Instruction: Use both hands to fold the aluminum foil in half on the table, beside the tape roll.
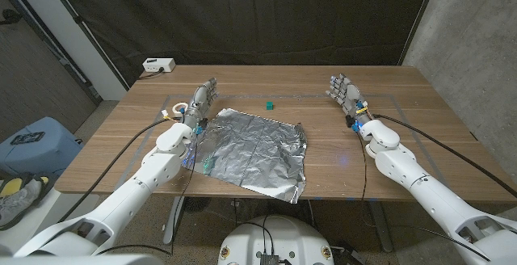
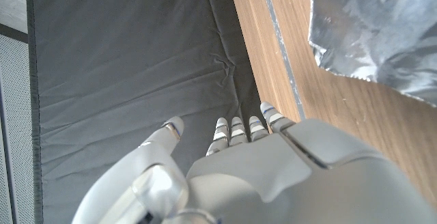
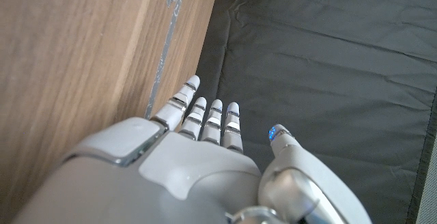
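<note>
The foil [image 1: 252,149] is seen lying spread and crinkled on the bench [image 1: 420,95], roughly at its middle, with one corner reaching the near edge; no crease or doubled layer can be made out, so the fold is judged not yet begun. Both hands are held up off the foil with nothing in them. The left hand [image 1: 203,101] is raised just beside the foil's far left corner, its fingers [image 2: 240,130] straight and close together, thumb apart — open, with no hold on anything. The right hand [image 1: 345,94] is raised well apart from the foil on the other side, its fingers [image 3: 205,118] likewise extended and empty. The tape roll [image 1: 181,107] is found on the bench just left of the left hand, near the foil's far left corner, so the foil is already placed beside it. A small green block [image 1: 269,104] is seen just beyond the foil's far edge, and a white box [image 1: 159,65] sits at the bench's far left corner. What is left, by this reading, is the whole of the work — an edge to be taken by each hand, carried over, and pressed down. No brand, label or writing can be read on anything here.
</note>
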### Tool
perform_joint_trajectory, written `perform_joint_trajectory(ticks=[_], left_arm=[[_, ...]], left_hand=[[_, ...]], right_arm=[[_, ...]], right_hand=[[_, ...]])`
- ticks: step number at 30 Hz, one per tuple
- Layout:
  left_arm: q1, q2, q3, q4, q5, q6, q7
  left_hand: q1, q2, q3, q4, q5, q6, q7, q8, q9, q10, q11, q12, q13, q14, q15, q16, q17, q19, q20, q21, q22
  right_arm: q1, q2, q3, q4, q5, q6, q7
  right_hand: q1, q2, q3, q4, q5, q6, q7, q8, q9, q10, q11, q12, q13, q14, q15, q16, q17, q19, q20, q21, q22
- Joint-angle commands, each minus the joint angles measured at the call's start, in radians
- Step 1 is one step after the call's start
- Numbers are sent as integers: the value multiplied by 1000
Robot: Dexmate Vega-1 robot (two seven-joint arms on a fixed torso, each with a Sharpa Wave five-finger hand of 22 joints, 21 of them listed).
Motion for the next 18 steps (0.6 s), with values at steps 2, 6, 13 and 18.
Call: perform_joint_trajectory(ticks=[2, 6, 13, 18], left_arm=[[24, 8, -9, -24, -1, -1, 17], [31, 9, -9, -33, 1, 1, 26], [37, 19, -10, -46, 5, -5, 16], [41, 32, -9, -61, 8, 5, 14]], left_hand=[[12, -2, 5, -1, 5, 8, 3, 6, 2, 2, 3, 5, 3, -5, 1, 6, 3, -3, 8, 4, 3], [13, -2, 5, -3, 5, 9, 3, 5, 2, 4, 3, 5, 3, -5, 1, 5, 3, -2, 8, 3, 4], [15, -4, 5, -7, 4, 11, 1, 4, 2, 4, 2, 4, 3, -5, 0, 4, 2, -3, 9, -1, 4], [18, -5, 6, -12, 3, 11, 1, 3, 2, 3, 2, 3, 2, -6, 0, 3, 2, -3, 9, -3, 3]], right_arm=[[-5, -19, -11, -32, -15, -27, -5], [-10, -25, -9, -41, -16, -30, -9], [-32, -58, -8, -99, -51, -55, -54], [-50, -81, -9, -153, -89, -86, -109]], right_hand=[[8, 4, 7, 0, 6, 6, 1, 4, 4, 4, -2, 3, 4, 8, -24, 6, 1, 8, -42, 6, 5], [8, 4, 7, 0, 6, 7, 1, 3, 4, 3, -2, 2, 4, 7, -24, 5, 1, 7, -42, 6, 5], [11, 3, 10, -3, 6, 7, 2, 2, 5, 1, -4, 0, 4, 4, -23, 2, 0, 3, -40, 4, 5], [17, 2, 14, -10, 6, 11, 4, 1, 5, 2, 4, -1, 5, -2, -24, -2, -2, -1, -41, 3, 5]])
